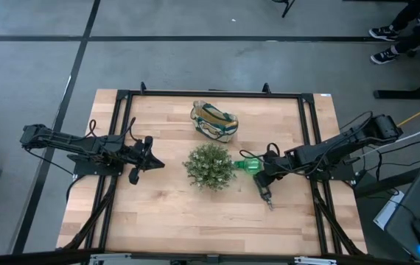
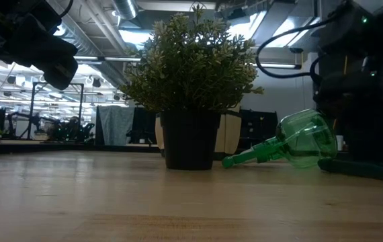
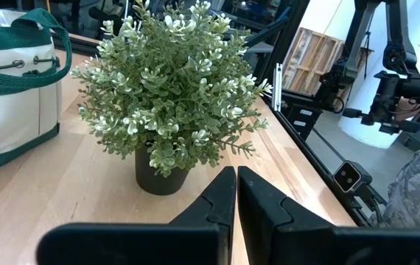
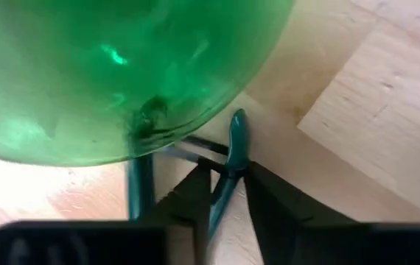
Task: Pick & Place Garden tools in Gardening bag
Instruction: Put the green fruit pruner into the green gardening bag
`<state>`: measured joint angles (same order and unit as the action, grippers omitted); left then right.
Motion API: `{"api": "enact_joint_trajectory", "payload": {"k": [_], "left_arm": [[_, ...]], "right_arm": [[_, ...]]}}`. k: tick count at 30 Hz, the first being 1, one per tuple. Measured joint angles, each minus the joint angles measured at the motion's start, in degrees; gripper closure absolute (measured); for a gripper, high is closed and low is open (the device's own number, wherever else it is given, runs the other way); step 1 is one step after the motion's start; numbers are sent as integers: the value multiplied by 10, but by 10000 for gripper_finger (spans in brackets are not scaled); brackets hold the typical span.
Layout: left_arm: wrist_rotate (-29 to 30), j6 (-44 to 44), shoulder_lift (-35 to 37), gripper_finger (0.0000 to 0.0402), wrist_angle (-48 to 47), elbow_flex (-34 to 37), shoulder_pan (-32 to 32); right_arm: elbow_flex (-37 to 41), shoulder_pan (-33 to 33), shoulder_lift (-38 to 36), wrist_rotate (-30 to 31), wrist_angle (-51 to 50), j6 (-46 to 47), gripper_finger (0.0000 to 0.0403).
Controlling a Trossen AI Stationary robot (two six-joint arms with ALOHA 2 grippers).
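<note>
**Right gripper closes in on a slim tool beside the green bulb**

We read the target as the thin teal-handled tool (image 4: pixel 228 158) lying on the table (image 1: pixel 166 213), tucked against the green plastic bulb (image 1: pixel 248 165). In the right wrist view one handle of it runs between the right gripper's (image 4: pixel 228 193) fingers, which stand narrowly apart around it; we cannot tell whether they pinch it yet. We judge the low, close approach is meant to catch that handle without shoving the bulb. The bulb lies on its side just right of the plant (image 1: pixel 209 166). The bag (image 1: pixel 214 121) sits behind the plant, mouth up, ready to receive. The left gripper (image 3: pixel 235 193) waits left of the plant, fingers pressed together, holding nothing.
</note>
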<state>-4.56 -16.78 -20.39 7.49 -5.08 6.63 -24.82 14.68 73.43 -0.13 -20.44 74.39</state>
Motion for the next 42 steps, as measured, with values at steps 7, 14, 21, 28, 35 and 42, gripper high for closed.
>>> {"api": "enact_joint_trajectory", "payload": {"k": [7, 14, 21, 28, 35, 42], "left_arm": [[0, 0, 0, 391, 0, 0, 0], [0, 0, 0, 390, 0, 0, 0], [0, 0, 0, 392, 0, 0, 0], [0, 0, 0, 389, 0, 0, 0], [0, 0, 0, 393, 0, 0, 0], [0, 0, 0, 389, 0, 0, 0]], "right_arm": [[1, 0, 0, -1, -5, 3, 362], [-3, 0, 0, -2, -8, 28, 365], [-27, 0, -12, -4, -23, 2, 366], [-53, 0, -26, -5, -30, -18, 367], [-89, -1, -29, -5, -40, -51, 367], [-133, -1, -29, 14, -73, -69, 367]]}}
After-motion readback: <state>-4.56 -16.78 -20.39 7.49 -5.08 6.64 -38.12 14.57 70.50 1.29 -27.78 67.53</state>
